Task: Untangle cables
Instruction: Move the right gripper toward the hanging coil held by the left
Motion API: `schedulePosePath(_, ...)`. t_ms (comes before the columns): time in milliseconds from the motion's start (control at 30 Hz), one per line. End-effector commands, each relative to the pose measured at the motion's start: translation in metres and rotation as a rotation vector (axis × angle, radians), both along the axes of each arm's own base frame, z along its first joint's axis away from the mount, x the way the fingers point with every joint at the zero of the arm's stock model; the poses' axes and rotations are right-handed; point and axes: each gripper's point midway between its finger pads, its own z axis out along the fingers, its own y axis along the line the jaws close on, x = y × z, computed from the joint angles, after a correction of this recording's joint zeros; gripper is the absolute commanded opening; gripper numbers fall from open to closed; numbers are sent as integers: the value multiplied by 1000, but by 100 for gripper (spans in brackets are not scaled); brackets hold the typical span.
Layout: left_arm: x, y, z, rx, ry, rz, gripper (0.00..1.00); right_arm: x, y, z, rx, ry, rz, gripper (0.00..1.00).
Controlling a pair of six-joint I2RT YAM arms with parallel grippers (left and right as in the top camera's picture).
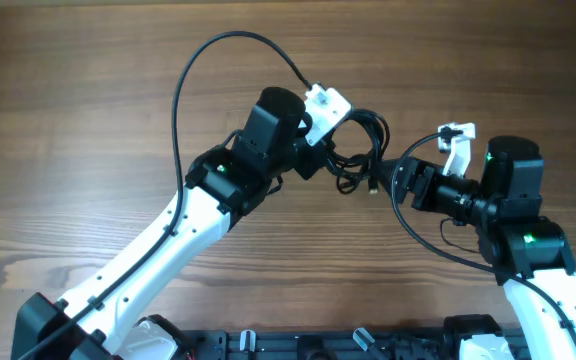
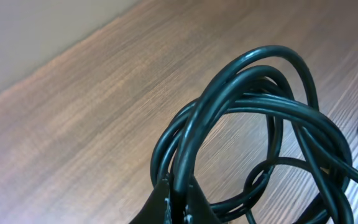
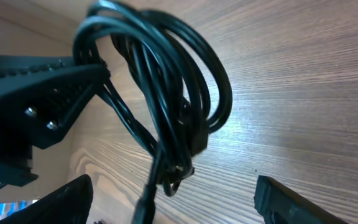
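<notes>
- The cables (image 1: 360,150) hang as one knotted bundle of black loops between the two arms, above the middle of the bench (image 1: 78,90); no cord lies apart from the rest.
- Left gripper (image 1: 316,160): its fingers (image 2: 161,204) are pinched tight on a few strands at the bundle's edge.
- Right gripper (image 3: 173,202): its fingers (image 3: 67,198) stand wide on either side of the bundle's lower end, gripping nothing.
- By my judgement the task is barely begun, with every loop left to pull free.

- cables (image 3: 163,99): glossy black with a pale metal plug tip.
- worktop (image 1: 68,100): warm brown wood with fine, darker grain streaks.
- left arm (image 1: 153,255): white shell, black joints, a small green light.
</notes>
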Motion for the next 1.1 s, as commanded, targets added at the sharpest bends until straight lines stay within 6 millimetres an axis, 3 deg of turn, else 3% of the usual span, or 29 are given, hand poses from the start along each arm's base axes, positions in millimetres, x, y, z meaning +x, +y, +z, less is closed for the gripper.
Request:
schedulePosePath(0,2,3,31,-158,35,108,4,-1,5,10,24,-19,36,84)
schedulePosePath(267,24,31,33,-297,109,449,4,-7,12,15,64,-17,82,82)
schedulePosePath(500,28,35,35,-435,190,576,4,-5,12,15,44,-47,97,78)
schedulePosePath(667,26,32,35,-450,210,571,4,3,2,11,-5,-52,32,67)
schedulePosePath(867,13,13,34,-492,302,478,4,14,2,16,-33,-128,47,67)
schedulePosePath(1067,5,3,34,-510,353,417,4,32,-4,-3,-107,-134,45,65)
